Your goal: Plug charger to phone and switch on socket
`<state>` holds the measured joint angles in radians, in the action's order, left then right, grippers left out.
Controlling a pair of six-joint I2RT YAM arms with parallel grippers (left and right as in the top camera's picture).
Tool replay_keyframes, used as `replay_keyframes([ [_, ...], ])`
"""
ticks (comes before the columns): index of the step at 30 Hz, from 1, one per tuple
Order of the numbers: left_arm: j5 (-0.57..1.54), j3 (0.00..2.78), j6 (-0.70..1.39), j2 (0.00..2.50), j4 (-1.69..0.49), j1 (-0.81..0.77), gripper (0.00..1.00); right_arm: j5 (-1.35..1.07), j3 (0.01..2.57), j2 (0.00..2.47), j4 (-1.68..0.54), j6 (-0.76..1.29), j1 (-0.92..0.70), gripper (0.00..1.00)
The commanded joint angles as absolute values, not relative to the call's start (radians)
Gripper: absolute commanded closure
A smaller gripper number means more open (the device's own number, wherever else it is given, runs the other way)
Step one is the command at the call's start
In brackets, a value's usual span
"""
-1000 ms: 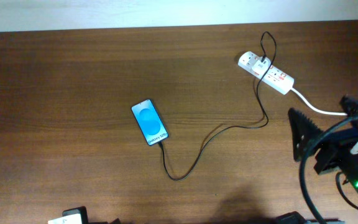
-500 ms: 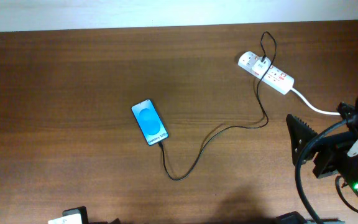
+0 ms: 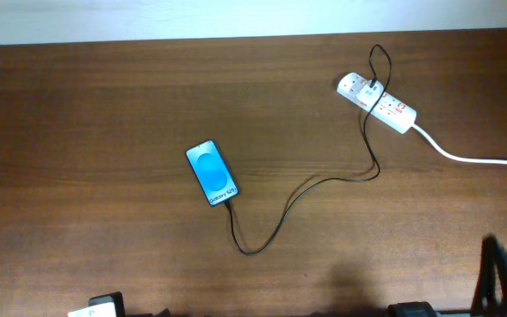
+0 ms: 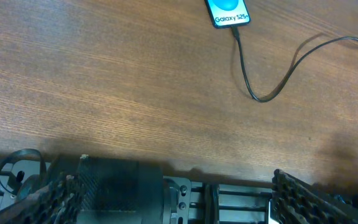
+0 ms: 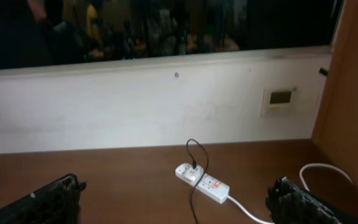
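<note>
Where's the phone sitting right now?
In the overhead view the phone lies left of centre on the table, the charger meeting its near end; the socket sits far off, back right.

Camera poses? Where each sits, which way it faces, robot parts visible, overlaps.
Overhead: above the table, straight down on phone, charger, socket; dark bit of right arm bottom right.
Left wrist: low at the near edge, facing across the table to the phone; left gripper jaws open.
Right wrist: facing the back wall, socket ahead; right gripper jaws open.
Shared: phone, overhead and left wrist; socket, overhead and right wrist.
</note>
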<state>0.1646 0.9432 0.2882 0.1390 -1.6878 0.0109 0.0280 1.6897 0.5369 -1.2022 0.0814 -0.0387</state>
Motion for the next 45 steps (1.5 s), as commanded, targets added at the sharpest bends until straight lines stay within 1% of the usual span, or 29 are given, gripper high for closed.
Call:
replay_keyframes([
  [1,0.168,0.944,0.298,0.136,-1.688,0.016,0.01,0.034,1.605,0.452,-1.201,0.083,-0.010,0.02],
  [5,0.168,0.944,0.298,0.136,-1.688,0.016,0.01,0.034,1.322,0.310,-1.201,0.083,0.093,0.01],
  [8,0.168,0.944,0.298,0.136,-1.688,0.016,0.01,0.041,1.139,0.211,-1.198,0.082,0.121,0.02],
  [10,0.168,0.944,0.298,0.136,-1.688,0.016,0.01,0.105,1.048,0.150,-1.162,0.082,0.136,0.02],
  [16,0.168,0.944,0.298,0.136,-1.688,0.016,0.01,0.114,0.823,0.036,-0.735,0.085,0.145,0.02],
  [20,0.168,0.944,0.298,0.136,-1.688,0.016,0.01,0.041,0.587,0.004,-0.405,0.086,0.145,0.02],
  [22,0.168,0.944,0.298,0.136,-1.688,0.016,0.01,-0.010,0.464,0.004,-0.302,0.086,0.144,0.02],
  [26,0.168,0.944,0.298,0.136,-1.688,0.016,0.01,-0.073,0.328,0.004,-0.199,0.086,0.143,0.02],
  [33,0.168,0.944,0.298,0.136,-1.688,0.016,0.01,-0.072,0.216,0.004,-0.165,0.086,0.143,0.02],
  [38,0.168,0.944,0.298,0.136,-1.688,0.016,0.01,-0.072,0.065,0.004,0.057,0.086,0.141,0.02],
  [40,0.168,0.944,0.298,0.136,-1.688,0.016,0.01,-0.072,0.006,0.004,0.133,0.085,0.116,0.02],
  [43,0.168,0.944,0.298,0.136,-1.688,0.016,0.01,-0.072,0.006,0.004,0.134,0.085,0.104,0.02],
  [45,0.168,0.944,0.298,0.136,-1.688,0.016,0.01,-0.072,0.006,0.004,0.099,0.085,0.104,0.02],
])
